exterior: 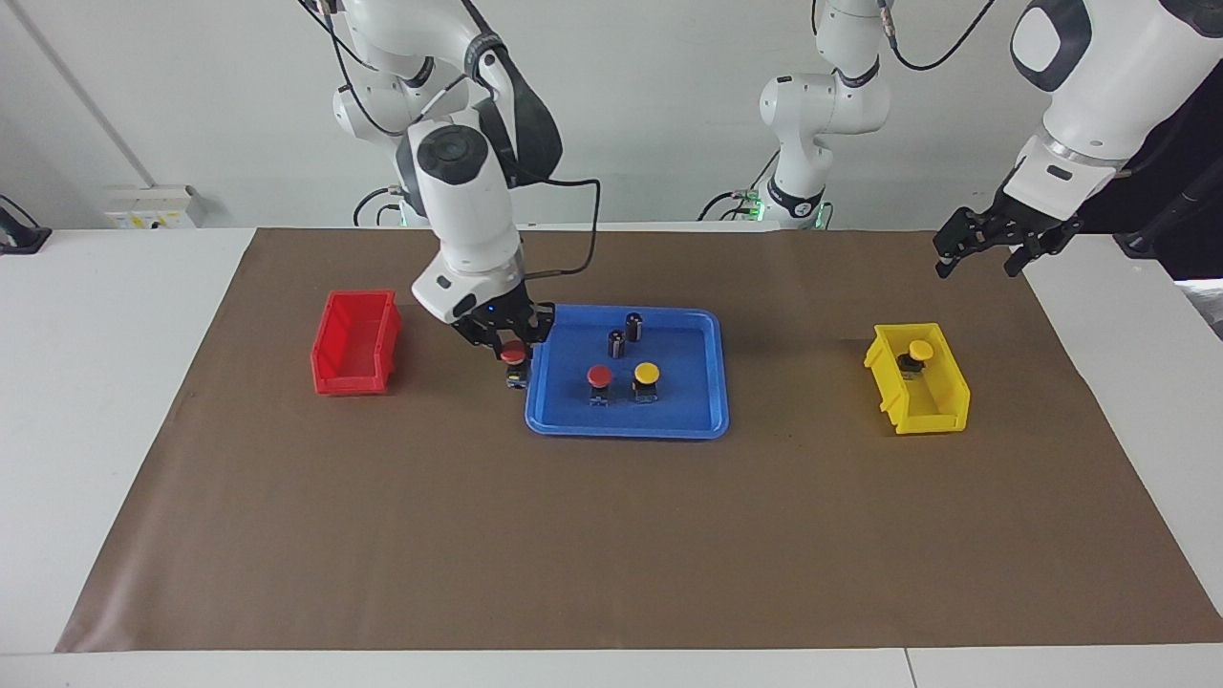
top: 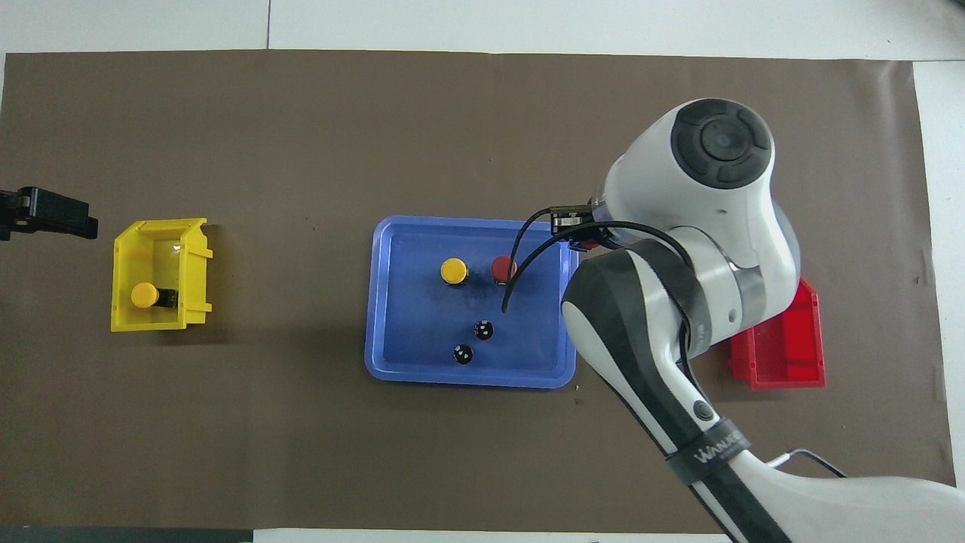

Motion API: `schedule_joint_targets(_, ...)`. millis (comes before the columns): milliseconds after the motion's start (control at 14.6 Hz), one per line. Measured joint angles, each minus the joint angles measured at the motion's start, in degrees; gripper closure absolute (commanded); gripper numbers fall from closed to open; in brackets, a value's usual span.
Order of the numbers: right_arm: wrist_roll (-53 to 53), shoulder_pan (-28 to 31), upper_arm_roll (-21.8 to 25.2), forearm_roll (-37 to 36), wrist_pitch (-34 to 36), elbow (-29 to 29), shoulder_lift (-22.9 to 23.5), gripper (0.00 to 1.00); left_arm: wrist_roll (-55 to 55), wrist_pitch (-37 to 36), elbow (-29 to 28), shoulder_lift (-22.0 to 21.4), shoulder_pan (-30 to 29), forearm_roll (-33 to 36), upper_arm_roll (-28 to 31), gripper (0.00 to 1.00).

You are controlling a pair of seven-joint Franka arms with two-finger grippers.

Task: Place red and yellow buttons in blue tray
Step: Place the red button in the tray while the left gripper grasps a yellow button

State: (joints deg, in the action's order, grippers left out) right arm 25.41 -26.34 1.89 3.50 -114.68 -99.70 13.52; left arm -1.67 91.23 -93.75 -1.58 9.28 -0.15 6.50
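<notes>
My right gripper (exterior: 511,344) is shut on a red button (exterior: 515,357) and holds it in the air over the rim of the blue tray (exterior: 626,426) at the right arm's end. In the overhead view my arm hides most of that gripper (top: 582,231). In the tray (top: 392,302) stand a red button (exterior: 599,376) (top: 503,268) and a yellow button (exterior: 647,373) (top: 454,271). Another yellow button (exterior: 919,352) (top: 145,295) sits in the yellow bin (exterior: 941,401) (top: 124,271). My left gripper (exterior: 984,250) is open and empty, waiting in the air beside the yellow bin.
Two dark capless cylinders (exterior: 633,326) (exterior: 616,343) stand in the tray, nearer to the robots than the buttons. The red bin (exterior: 354,344) (top: 784,354) holds nothing. A brown mat (exterior: 611,554) covers the table.
</notes>
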Motion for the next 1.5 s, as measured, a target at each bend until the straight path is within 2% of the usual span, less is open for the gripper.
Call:
schedule_joint_targets(341, 2.5, -1.9, 0.1, 0.0, -3.4, -1.0, 2.9, 0.75, 0.0, 1.9, -2.5, -0.5, 0.0, 0.0, 0.0, 0.00)
schedule_joint_targets(614, 2.5, -1.8, 0.2, 1.3, -3.8, -3.5, 2.9, 0.75, -2.1, 14.8, -14.9, -2.7, -1.2, 0.0, 0.1, 0.02)
schedule_joint_targets(819, 2.5, -1.9, 0.1, 2.7, -5.0, -4.7, 2.9, 0.74, -5.8, 20.2, -21.1, -2.5, -4.3, 0.0, 0.3, 0.17)
schedule_joint_targets(1161, 2.4, -2.8, -0.1, 2.9, -6.6, -6.8, 3.6, 0.71, -6.3, 30.0, -31.2, -2.3, -4.8, 0.0, 0.3, 0.30)
schedule_joint_targets(1229, 2.4, -3.3, -0.1, 2.9, -7.2, -7.0, 3.9, 0.60, -6.9, 31.0, -32.4, -2.1, -5.3, 0.0, 0.2, 0.30)
schedule_joint_targets(1297, 2.4, -3.6, -0.1, 2.9, -7.4, -7.0, 4.1, 0.40, -8.1, 31.7, -33.2, -1.8, -5.9, 0.0, 0.3, 0.31)
schedule_joint_targets(1434, 2.4, -3.6, -0.1, 2.9, -7.4, -7.0, 4.2, 0.21, -9.8, 33.4, -34.0, -0.9, -7.1, 0.0, 0.3, 0.31)
schedule_joint_targets(1502, 2.4, -3.6, -0.1, 2.9, -7.4, -6.9, 4.1, 0.20, -9.9, 34.5, -34.6, -0.6, -7.4, 0.0, 0.3, 0.31)
